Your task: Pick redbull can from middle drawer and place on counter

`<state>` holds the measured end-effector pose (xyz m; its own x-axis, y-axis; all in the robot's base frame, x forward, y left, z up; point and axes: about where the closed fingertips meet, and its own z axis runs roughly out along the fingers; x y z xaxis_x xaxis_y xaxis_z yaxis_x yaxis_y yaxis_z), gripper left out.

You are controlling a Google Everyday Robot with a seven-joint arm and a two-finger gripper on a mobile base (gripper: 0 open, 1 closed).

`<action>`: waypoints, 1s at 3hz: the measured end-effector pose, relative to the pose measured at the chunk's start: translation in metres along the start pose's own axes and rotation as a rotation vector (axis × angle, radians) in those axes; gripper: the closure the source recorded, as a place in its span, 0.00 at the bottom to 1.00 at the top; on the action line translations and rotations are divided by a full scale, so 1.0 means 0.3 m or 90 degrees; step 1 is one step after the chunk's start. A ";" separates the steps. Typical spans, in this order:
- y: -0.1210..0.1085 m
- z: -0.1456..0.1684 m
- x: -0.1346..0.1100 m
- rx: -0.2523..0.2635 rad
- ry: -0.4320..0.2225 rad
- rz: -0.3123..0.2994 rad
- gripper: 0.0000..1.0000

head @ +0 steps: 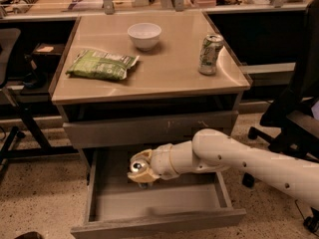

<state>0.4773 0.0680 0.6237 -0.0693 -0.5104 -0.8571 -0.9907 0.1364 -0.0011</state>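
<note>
Reaching into the pulled-out wide shallow grey middle drawer, the pale two-finger gripper looks clamped around the small slim blue-and-silver redbull can, whose silver top faces the camera; whether the can touches the drawer floor cannot be told. Such a can is probably light, smooth and slippery, with thin walls that dent under a hard squeeze, so a firm hold across mid-body suits it best, before setting it upright on the glossy beige counter

High front view over counter; claw grips redbull can in drawer.
</note>
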 end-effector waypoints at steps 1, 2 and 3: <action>-0.007 0.000 -0.020 -0.003 -0.003 -0.003 1.00; -0.052 -0.045 -0.162 0.011 0.001 -0.028 1.00; -0.108 -0.114 -0.337 0.029 0.012 -0.057 1.00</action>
<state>0.5123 0.0862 0.7281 0.0164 -0.5377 -0.8430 -0.9866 0.1282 -0.1009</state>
